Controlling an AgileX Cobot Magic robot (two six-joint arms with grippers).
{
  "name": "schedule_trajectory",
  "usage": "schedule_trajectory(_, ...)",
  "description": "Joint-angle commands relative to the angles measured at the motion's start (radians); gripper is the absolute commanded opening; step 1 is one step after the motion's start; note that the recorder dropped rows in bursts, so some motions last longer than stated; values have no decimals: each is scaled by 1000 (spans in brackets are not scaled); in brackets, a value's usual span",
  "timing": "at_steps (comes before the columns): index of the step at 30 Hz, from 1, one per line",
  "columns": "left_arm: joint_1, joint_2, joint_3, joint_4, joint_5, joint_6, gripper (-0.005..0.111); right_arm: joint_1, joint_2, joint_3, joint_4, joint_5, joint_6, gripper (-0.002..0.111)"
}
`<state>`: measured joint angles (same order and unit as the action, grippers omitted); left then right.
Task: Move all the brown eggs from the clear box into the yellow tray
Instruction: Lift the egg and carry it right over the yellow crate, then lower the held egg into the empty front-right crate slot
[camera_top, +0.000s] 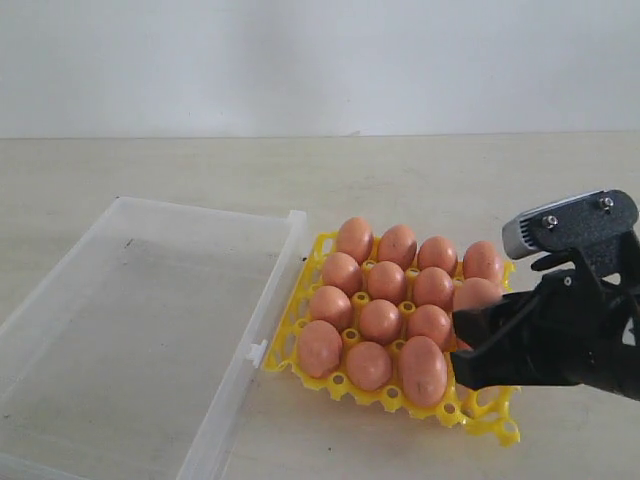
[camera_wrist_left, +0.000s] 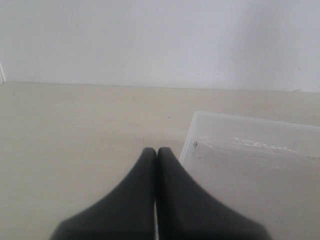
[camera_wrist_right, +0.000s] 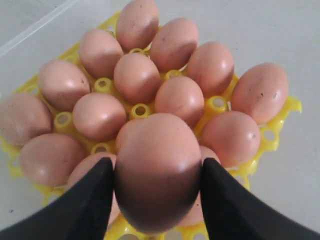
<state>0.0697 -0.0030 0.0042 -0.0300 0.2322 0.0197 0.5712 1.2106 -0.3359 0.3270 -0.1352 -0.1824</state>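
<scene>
Though most of the brown eggs (camera_top: 385, 322) sit in the cups of the yellow tray (camera_top: 497, 428), one egg (camera_wrist_right: 159, 145) is pinched between the two black fingers of the right gripper (camera_wrist_right: 156, 172), one finger on each flank, above the tray's right side as the exterior view shows it. Neighbouring eggs crowd close around it on nearly every side, and the right wrist view shows another egg partly hidden just beneath it, so there is little free room there; whether the held egg touches a cup or an egg below, I cannot tell. A few bare yellow cups show at the tray's near right corner, beneath the gripper's dark body, which hides that side of the tray in the exterior view. Left of the tray lies the clear box (camera_top: 150, 330), its long wall with the small clip tab (camera_top: 258, 353) just beside the tray's edge — both rest on a pale table (camera_top: 400, 170) before a white wall (camera_top: 300, 60). Off to the side, the left gripper (camera_wrist_left: 156, 155) has its fingertips pressed together with nothing between them, over bare table near a corner of the clear box — well apart from the eggs.
</scene>
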Motion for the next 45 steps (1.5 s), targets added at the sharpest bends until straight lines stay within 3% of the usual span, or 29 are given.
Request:
schedule_trajectory(1,1,3,-4,-5,0,1,-4,-4,-13,30,9,15,1,0)
schedule_trajectory(16,1,3,-4,-5,0,1,-4,11,-13,57,34,135,28,0)
schedule_trajectory(21,1,3,-4,-5,0,1,-4,87,-13,57,75,114,-27,0)
schedule_trajectory(45,1,3,-4,-5,0,1,-4,87,-2,57,87,46,-86,0)
